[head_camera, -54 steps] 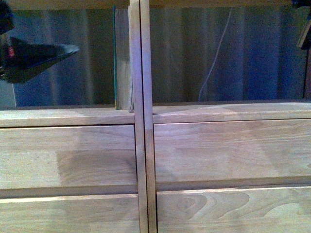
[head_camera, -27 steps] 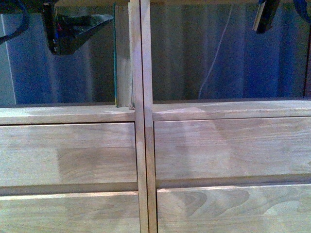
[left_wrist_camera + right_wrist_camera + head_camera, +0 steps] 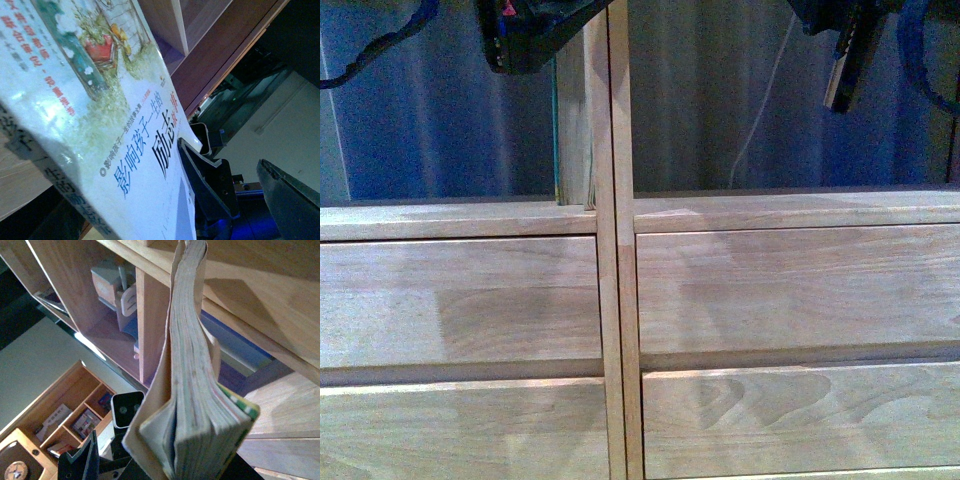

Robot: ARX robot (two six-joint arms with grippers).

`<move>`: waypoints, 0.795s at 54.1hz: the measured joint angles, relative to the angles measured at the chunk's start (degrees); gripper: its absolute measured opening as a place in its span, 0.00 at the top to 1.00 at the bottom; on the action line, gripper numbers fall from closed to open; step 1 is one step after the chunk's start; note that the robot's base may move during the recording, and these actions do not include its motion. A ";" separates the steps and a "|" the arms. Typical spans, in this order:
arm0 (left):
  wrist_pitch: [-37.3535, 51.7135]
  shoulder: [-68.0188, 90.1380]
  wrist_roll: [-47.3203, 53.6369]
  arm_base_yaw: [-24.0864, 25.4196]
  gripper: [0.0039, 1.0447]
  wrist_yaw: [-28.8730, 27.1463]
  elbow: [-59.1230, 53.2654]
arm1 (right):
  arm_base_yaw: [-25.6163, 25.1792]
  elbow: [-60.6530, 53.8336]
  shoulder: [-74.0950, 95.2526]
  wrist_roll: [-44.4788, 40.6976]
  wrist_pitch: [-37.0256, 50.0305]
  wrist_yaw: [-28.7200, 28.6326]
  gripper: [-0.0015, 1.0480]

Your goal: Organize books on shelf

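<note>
The pale wood shelf (image 3: 770,300) fills the front view, with an upright divider (image 3: 610,200) between its two bays. One book (image 3: 570,130) with a teal edge stands in the left bay against that divider. My left gripper (image 3: 535,35) is open at the top of that bay, close to the book. In the left wrist view a white-covered book (image 3: 100,125) with Chinese characters sits between the fingers of my left gripper (image 3: 222,155). My right gripper (image 3: 845,60) hangs above the right bay, shut on another book (image 3: 195,390), page edges showing.
A white cable (image 3: 760,120) hangs behind the open back of the right bay, in front of a blue-grey backdrop. In the right wrist view a darker orange-brown cabinet (image 3: 65,415) with cubbies and a small white device (image 3: 125,407) lie beyond the shelf (image 3: 165,315).
My left gripper has moved right and up, from the far left of the bay to beside the standing book. My right gripper has come into view at the top right with its book.
</note>
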 joint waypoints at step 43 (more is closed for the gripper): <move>4.07 -0.94 0.22 0.17 0.70 -2.45 0.50 | 3.72 -4.00 -3.02 1.99 2.51 -0.17 0.93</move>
